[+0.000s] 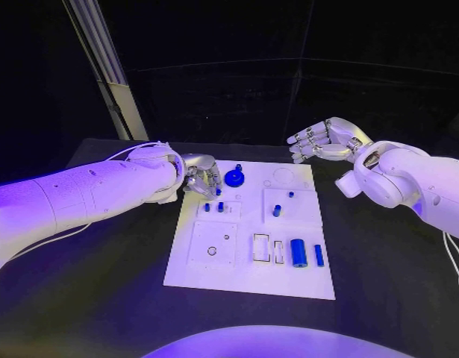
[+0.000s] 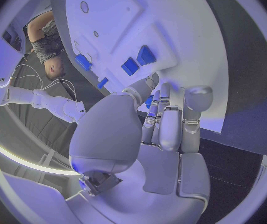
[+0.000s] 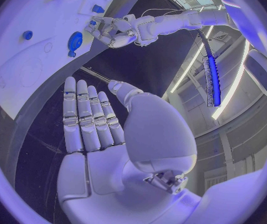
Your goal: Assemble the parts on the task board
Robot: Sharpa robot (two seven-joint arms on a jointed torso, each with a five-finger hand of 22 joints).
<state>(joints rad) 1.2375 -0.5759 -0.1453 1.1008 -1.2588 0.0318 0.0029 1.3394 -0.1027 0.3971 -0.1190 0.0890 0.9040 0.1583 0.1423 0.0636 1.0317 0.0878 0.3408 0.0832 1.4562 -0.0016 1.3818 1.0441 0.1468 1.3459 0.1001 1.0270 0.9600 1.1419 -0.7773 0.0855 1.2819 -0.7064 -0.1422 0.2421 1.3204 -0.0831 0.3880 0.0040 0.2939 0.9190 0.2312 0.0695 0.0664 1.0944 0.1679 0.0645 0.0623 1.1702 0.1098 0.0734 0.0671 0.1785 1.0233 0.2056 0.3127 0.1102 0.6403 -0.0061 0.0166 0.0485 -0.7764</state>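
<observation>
- The room behind is dark; a black counter [image 1: 401, 283] carries the white task board [image 1: 240, 280] in its middle.
- On the board several blue parts are visible: a round blue part with a stem [image 1: 234, 178] near the far edge, two small pegs [image 1: 214, 206] standing on the left side, one short peg [image 1: 277, 211] in the middle, and a thick cylinder [image 1: 298, 253] with a thinner bar [image 1: 319, 255] beside it near the front right.
- Pale outlines of recesses are on the board, but their exact shapes are hard to make out.
- The left hand [image 1: 199, 179] is over the far left corner of the board, just beside the round blue part.
- Its fingers [image 2: 170, 119] are curled in close together with the tips pointing down at the board; a small blue piece shows between the tips in the left wrist view, but I cannot tell if they pinch it or if it only stands behind them.
- The left forearm hides the counter to the left of the board.
- The right hand [image 1: 324, 140] is above the counter beyond the far right corner of the board, apart from it.
- Its fingers [image 3: 86, 117] are stretched out side by side, the palm bare, holding nothing.
</observation>
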